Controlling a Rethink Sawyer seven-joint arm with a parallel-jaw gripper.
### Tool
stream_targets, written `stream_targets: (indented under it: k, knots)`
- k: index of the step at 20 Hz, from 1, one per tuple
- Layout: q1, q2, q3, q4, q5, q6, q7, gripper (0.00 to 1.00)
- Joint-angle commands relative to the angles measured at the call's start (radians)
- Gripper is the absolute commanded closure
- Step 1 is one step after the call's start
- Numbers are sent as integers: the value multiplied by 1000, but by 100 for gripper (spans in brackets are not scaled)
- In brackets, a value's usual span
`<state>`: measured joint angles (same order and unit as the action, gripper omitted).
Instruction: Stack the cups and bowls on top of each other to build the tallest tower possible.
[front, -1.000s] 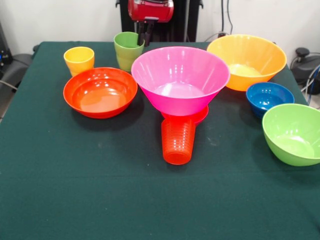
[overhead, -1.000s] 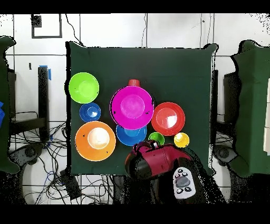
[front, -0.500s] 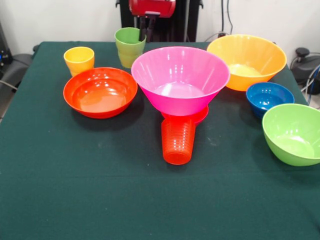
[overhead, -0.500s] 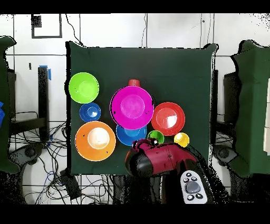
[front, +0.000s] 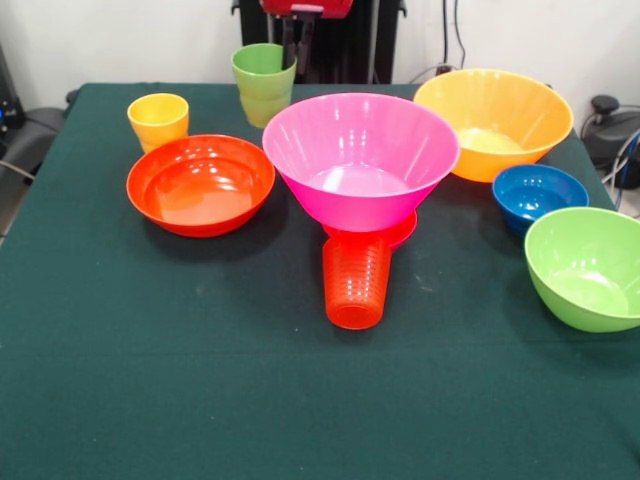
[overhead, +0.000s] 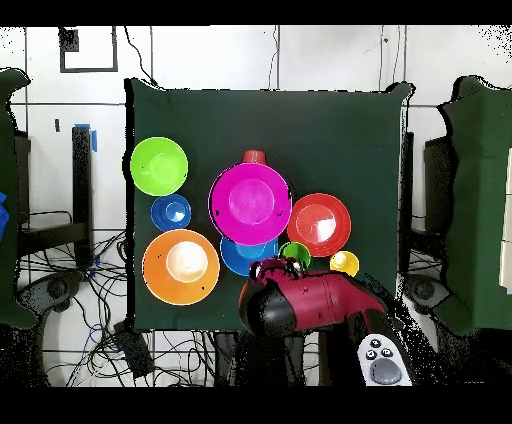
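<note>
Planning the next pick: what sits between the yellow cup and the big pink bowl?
In the front view, the wide red-orange bowl lies between the yellow cup and the pink bowl. The overhead view shows the same.

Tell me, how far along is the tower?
Barely begun. Done: the large pink bowl sits on a small reddish piece. In hand: the end effector grips the light green cup. Left: yellow cup, ribbed cup and loose bowls like the red-orange bowl.
</note>
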<state>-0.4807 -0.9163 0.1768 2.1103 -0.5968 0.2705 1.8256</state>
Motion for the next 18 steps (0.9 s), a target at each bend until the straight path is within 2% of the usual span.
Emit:
stream_targets:
  k: [1, 5, 10, 15, 18]
  knots:
    - [-24, -101, 170, 88, 47, 193, -153, 100]
    - [-33, -156, 202, 96, 69, 260, -183, 100]
    - [-101, -199, 280, 133, 116, 314, -230, 100]
    - [-116, -196, 317, 114, 109, 358, -220, 100]
    - [-142, -253, 352, 137, 154, 390, -243, 100]
